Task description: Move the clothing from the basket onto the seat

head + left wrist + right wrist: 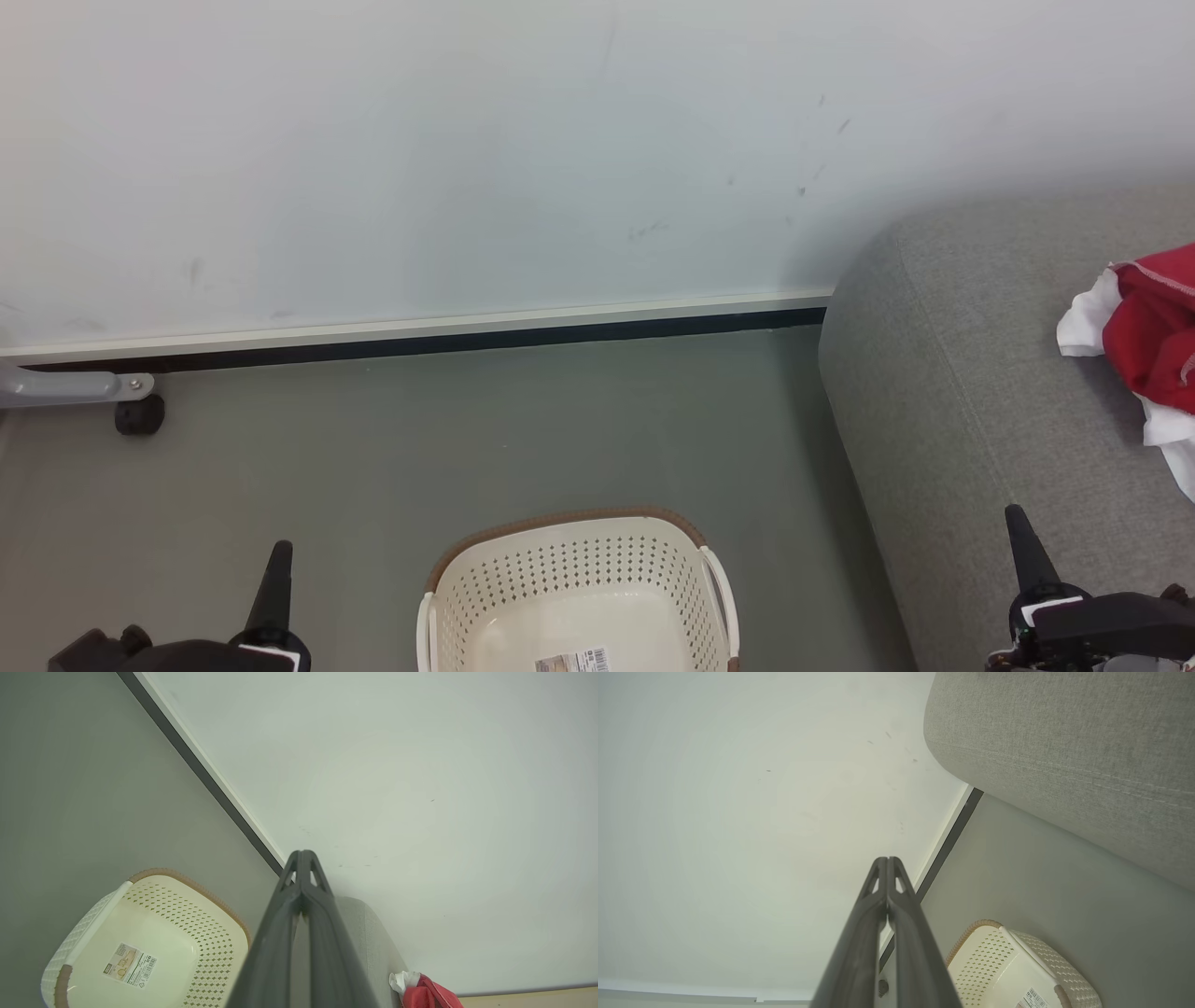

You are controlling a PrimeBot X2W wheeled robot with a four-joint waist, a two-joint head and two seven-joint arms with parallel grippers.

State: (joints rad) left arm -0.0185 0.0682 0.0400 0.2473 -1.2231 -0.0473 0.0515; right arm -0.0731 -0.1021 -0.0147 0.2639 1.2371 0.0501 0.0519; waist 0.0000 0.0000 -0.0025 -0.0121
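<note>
Left gripper (pixel 277 560): my two dark fingers are pressed together with nothing between them; they point up at the lower left of the head view, over the floor (pixel 373 448) to the left of the basket (pixel 560 560).
Right gripper (pixel 1019 527): my fingers on this side are likewise closed flat against each other and hold nothing; they stand at the lower right of the head view, in front of the seat (pixel 962 401).
Clothing (pixel 1148 336): a crumpled red garment with white parts lies on the seat, cut off by the right edge of the head view and well apart from both my grippers.
Basket: cream and perforated with a brown rim, it stands upright on the floor between my two grippers, near the seat's left side; a barcode sticker (pixel 130 965) lies on its bare cream bottom.
Seat: grey woven upholstery with a rounded corner, set close to the wall (pixel 467 140); a stitched seam shows in the right wrist view.
Floor: grey-green, meeting the pale wall at a white skirting board (pixel 420 329) with a dark strip under it.
Far left: a black caster (pixel 140 415) on a grey metal leg sits by the wall.
</note>
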